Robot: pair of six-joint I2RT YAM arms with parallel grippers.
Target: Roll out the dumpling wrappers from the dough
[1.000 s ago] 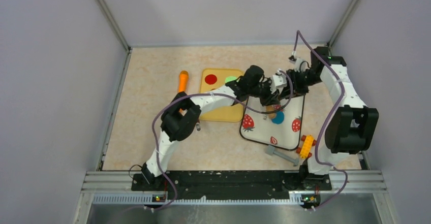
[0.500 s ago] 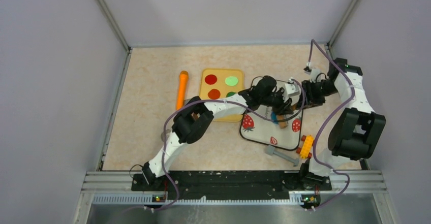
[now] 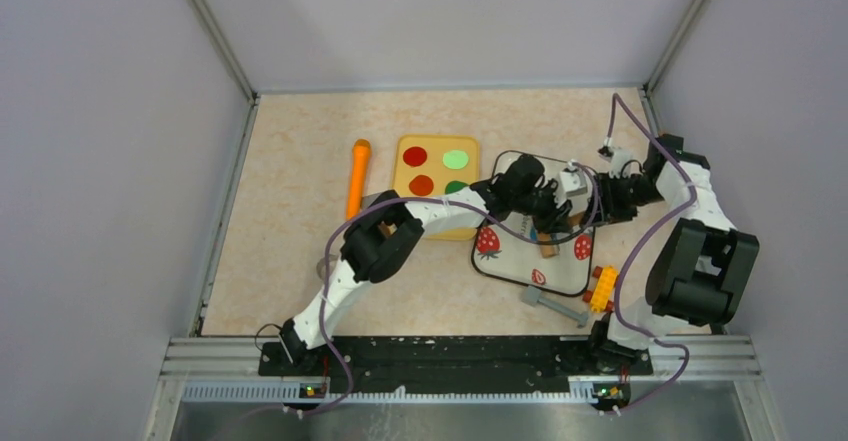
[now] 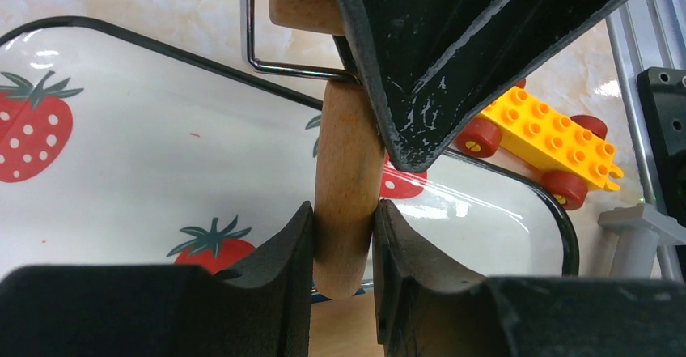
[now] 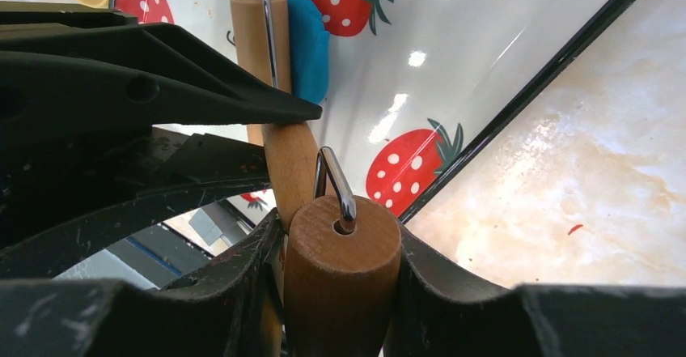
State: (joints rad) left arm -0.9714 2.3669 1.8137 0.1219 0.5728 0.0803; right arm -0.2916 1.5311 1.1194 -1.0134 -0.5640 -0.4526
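Observation:
A wooden roller tool with a wire frame lies over the strawberry-print mat (image 3: 515, 264). My left gripper (image 4: 344, 219) is shut on its slim wooden handle (image 4: 348, 171). Beside it, my right gripper (image 5: 340, 244) is shut on the thick roller end (image 5: 344, 276), where the wire enters. The far roller end (image 5: 252, 29) rests against the blue dough (image 5: 309, 45), a flattened piece on the mat. From above, both grippers meet over the mat, the left gripper (image 3: 545, 216) beside the right gripper (image 3: 592, 204). The dumpling wrappers are the coloured discs on the yellow tray.
A yellow tray (image 3: 437, 171) left of the mat holds two red discs (image 3: 415, 154) and two green discs (image 3: 456, 159). An orange stick (image 3: 357, 176) lies further left. A yellow toy car (image 3: 602, 288) and a grey tool (image 3: 553, 306) sit at the mat's near right corner.
Both arms have carried the roller tool toward the near side of the mat, uncovering the tray's right-hand discs. Both grips on the tool have held.

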